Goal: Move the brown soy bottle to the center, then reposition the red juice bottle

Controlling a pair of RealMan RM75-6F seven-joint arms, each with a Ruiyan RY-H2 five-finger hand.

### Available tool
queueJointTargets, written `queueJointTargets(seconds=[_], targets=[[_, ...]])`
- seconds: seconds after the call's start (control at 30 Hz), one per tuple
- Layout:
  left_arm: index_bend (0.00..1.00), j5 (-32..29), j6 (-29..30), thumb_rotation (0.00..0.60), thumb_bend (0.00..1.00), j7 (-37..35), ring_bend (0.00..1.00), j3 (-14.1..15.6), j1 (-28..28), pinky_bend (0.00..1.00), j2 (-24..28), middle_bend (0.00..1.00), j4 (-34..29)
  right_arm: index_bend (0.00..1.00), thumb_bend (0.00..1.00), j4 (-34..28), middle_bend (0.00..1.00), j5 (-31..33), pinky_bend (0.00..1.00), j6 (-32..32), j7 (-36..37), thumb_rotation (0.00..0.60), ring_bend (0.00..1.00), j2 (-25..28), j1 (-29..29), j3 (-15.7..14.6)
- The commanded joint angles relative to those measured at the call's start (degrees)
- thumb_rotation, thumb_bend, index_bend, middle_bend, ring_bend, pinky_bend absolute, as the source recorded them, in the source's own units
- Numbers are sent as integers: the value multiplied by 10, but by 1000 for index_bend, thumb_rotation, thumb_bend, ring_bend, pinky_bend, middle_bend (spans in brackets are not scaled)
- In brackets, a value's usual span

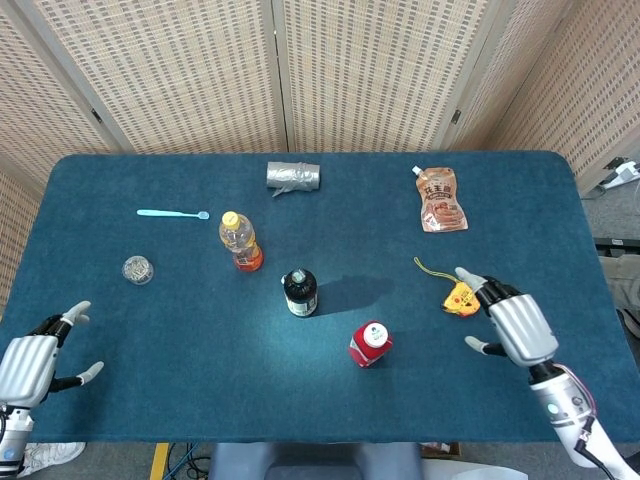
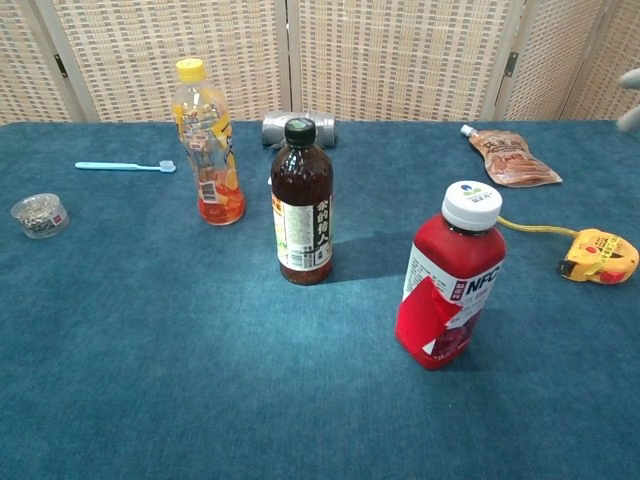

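Note:
The brown soy bottle (image 1: 299,291) (image 2: 303,204) stands upright near the middle of the blue table (image 1: 180,330), black cap on top. The red juice bottle (image 1: 369,344) (image 2: 450,288) with a white cap stands upright to its front right, with nothing touching it. My right hand (image 1: 518,327) hovers well to the right of the red bottle, fingers spread, holding nothing. In the chest view only a fingertip (image 2: 632,80) shows at the right edge. My left hand (image 1: 32,361) is open at the table's front left corner, far from both bottles.
An orange drink bottle (image 1: 240,241) (image 2: 207,142) stands behind and left of the soy bottle. A yellow tape measure (image 1: 460,297) (image 2: 597,254) lies just beside my right hand. A silver roll (image 1: 293,177), a sauce pouch (image 1: 440,200), a blue toothbrush (image 1: 172,213) and a small jar (image 1: 137,269) lie further off.

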Motion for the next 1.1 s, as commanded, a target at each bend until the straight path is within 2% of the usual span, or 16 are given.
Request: queueJointTargets(seconds=[0.03, 0.17, 0.33, 0.43, 0.67, 0.83, 1.1], targets=[[155, 6, 4, 600, 140, -5, 247, 1, 0, 457, 2, 306, 0, 75, 0, -18, 226, 20, 424, 32, -12, 600, 205, 19, -35, 2], [160, 10, 8, 600, 140, -13, 247, 1, 1, 457, 5, 306, 1, 85, 0, -19, 238, 29, 423, 59, -2, 600, 205, 34, -69, -1], [166, 19, 13, 600, 140, -13, 247, 4, 3, 457, 8, 306, -1, 88, 0, -14, 247, 54, 424, 92, -30, 600, 206, 28, -105, 10], [169, 24, 17, 600, 140, -14, 247, 6, 5, 457, 10, 306, -2, 109, 0, -4, 250, 68, 424, 103, -21, 600, 206, 17, -121, 19], [178, 26, 21, 600, 140, -19, 247, 9, 9, 457, 12, 306, 3, 120, 0, 37, 253, 83, 424, 98, 11, 600, 207, -3, -141, 33], [183, 28, 20, 600, 140, -19, 247, 10, 9, 457, 13, 306, 6, 120, 0, 41, 254, 68, 424, 107, 22, 600, 207, 2, -147, 41], [185, 27, 16, 600, 140, -19, 247, 8, 5, 457, 11, 306, 8, 120, 0, 48, 255, 66, 424, 87, 41, 600, 207, 5, -151, 48]])
